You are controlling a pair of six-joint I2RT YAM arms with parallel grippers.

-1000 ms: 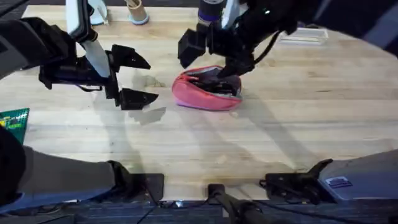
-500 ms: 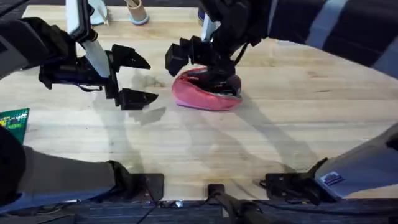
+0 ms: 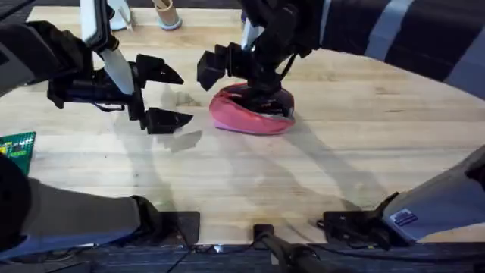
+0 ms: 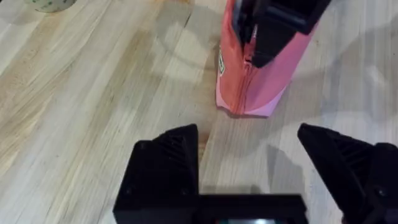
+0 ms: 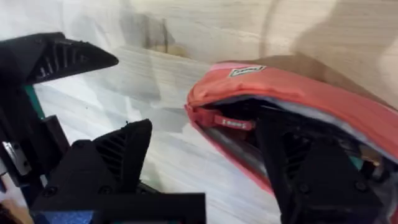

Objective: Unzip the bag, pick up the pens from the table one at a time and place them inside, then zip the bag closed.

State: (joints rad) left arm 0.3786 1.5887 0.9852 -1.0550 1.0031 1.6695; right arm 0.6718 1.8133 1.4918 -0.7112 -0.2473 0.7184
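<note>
Meanwhile the right gripper (image 3: 236, 74) has slid leftward over the bag (image 3: 250, 114), jaws spread wide, one finger inside the open mouth, holding nothing. The left gripper (image 3: 163, 95) hangs unmoved, open and empty, beside the bag, which lies mid-table toward the far edge (image 3: 424, 98). Whatever is inside the bag is too dark to make out.
</note>
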